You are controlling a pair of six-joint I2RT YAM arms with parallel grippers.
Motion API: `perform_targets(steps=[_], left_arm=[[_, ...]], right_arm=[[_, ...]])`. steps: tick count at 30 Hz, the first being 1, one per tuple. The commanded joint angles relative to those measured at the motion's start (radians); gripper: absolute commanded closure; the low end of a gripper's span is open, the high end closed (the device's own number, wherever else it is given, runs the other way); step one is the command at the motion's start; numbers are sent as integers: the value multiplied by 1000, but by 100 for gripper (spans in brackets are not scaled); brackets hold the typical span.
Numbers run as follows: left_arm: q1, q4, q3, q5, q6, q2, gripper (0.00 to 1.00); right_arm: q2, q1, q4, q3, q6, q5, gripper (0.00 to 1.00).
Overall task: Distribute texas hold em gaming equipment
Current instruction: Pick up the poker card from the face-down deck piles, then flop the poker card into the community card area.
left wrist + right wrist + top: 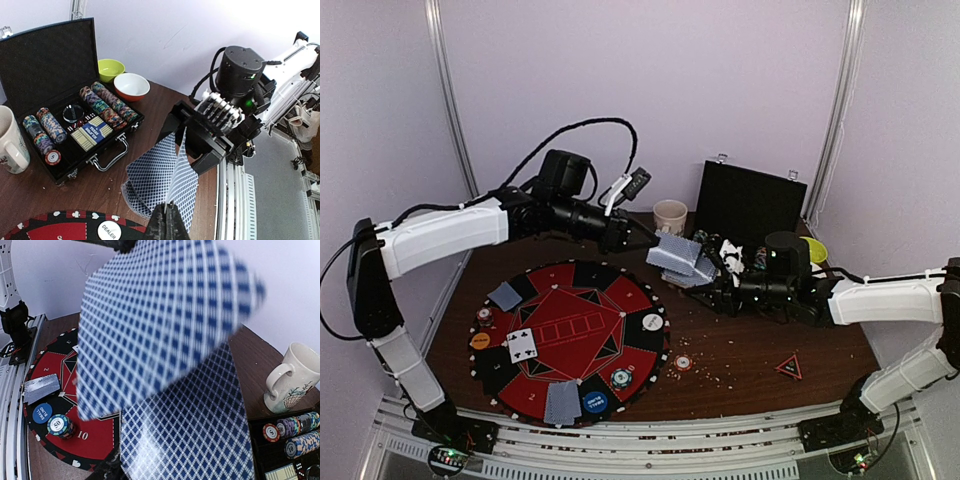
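Left wrist view: your left gripper [166, 222] pinches one blue-backed card [184, 182] from the fan [150, 175] clamped in your right gripper [194, 142]. Dealing step, likely. Next: draw it cleanly free toward the poker mat [50, 232].

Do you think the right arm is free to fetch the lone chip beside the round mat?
Probably not yet: the right tool holds the cards, which the left tool also pinches; the chip itself lies unobstructed.

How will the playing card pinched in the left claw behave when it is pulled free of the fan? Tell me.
Probably floppy: the playing card seems to curve between the left claw and the right claw. Likely very light, since it looks paper-thin at its edge. Possibly slippery too, so neighbours in the card fan might slide out with it.
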Motion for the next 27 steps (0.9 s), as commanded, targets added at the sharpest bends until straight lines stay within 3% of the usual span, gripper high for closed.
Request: perform_targets(steps=[1, 2, 7, 9, 12, 16, 23, 27], left_arm=[[49, -4, -4, -52, 29, -94, 100], [70, -58, -2, -135, 31, -127, 100], [88, -361, -6, -907, 173, -260, 100], [82, -487, -29, -1127, 198, -251, 100], [70, -652, -89, -1341, 173, -198, 100], [16, -710, -192, -1462, 130, -137, 100], [-59, -591, -344, -1542, 167, -20, 100], [-119, -536, -371, -1486, 180, 38, 100]], right_arm=[[-20, -5, 30, 4, 12, 11, 53], [-22, -5, 27, 5, 12, 13, 53], [-25, -6, 50, -11, 14, 3, 53], [-18, -5, 57, -7, 19, -3, 53], [-10, -7, 56, 1, 22, -12, 53], [-10, -7, 51, 5, 19, -15, 53], [-13, -7, 38, 13, 13, -15, 53], [-15, -7, 33, 15, 11, -12, 53]])
